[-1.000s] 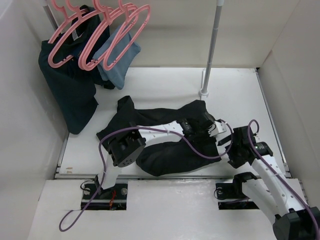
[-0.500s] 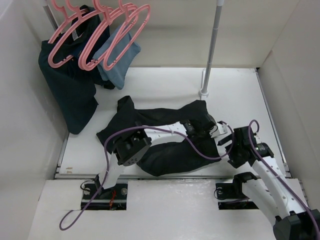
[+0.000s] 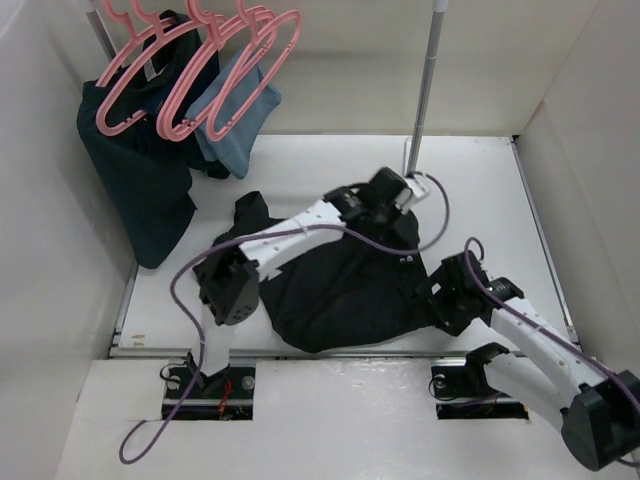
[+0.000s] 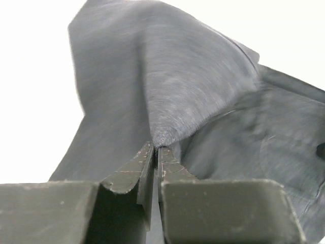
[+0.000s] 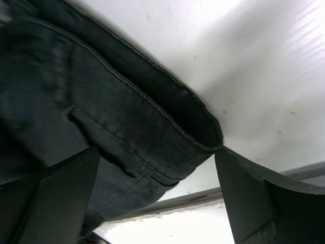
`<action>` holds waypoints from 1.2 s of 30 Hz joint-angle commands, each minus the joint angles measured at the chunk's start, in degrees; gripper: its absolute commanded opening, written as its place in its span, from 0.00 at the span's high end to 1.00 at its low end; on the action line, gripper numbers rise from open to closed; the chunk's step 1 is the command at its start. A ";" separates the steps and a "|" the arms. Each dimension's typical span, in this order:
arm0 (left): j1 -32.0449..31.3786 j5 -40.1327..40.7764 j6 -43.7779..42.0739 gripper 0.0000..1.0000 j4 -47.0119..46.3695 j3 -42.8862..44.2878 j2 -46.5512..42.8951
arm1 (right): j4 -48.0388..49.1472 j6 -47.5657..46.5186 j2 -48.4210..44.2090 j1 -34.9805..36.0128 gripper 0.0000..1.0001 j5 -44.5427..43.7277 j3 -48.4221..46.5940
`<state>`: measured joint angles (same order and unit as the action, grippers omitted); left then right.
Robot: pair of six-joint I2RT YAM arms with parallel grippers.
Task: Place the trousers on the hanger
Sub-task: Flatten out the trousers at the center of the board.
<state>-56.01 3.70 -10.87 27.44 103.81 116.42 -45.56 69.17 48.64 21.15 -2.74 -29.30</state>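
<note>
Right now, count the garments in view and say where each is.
3. The black trousers lie bunched on the table; a dark navy garment hangs at the far left; a light blue cloth hangs beside it. Others may be hidden.

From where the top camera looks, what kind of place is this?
Probably a robot test cell, not a home: plain white walls box in the table, the left arm and right arm are bolted at its near edge, and pink hangers with garments hang at the back left.
</note>
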 commanded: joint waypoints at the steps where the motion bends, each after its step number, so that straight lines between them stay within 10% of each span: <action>1: 4.06 2.18 4.46 1.00 6.66 0.00 -13.11 | 7.39 1.67 3.38 2.58 0.00 2.57 1.78; 4: 5.82 1.57 2.71 1.00 8.15 -5.97 -19.28 | 13.19 3.08 9.08 3.72 0.04 3.18 3.10; 7: 7.66 4.64 0.78 1.00 10.43 -10.89 -27.46 | 19.01 4.05 15.77 2.16 0.64 3.71 2.50; 8: 9.58 6.73 -1.32 1.00 10.96 -11.87 -31.22 | 19.80 2.48 17.52 1.27 0.98 3.71 -0.03; 20: 29.47 13.88 -8.54 1.00 20.36 -10.65 -42.15 | 3.65 -20.83 16.22 -33.70 1.00 -13.25 -42.23; 27: 31.57 16.93 -9.87 1.00 37.50 -29.16 -49.52 | 1.44 -15.04 7.53 -41.70 1.00 -9.83 -27.94; 36: 35.88 22.67 -16.72 1.00 35.15 -58.54 -57.64 | 8.27 -14.15 3.47 -47.95 1.00 -3.07 -14.04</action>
<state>-21.19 23.38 -24.93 62.06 47.24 58.98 -44.45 54.65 53.69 -26.30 -8.73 -42.13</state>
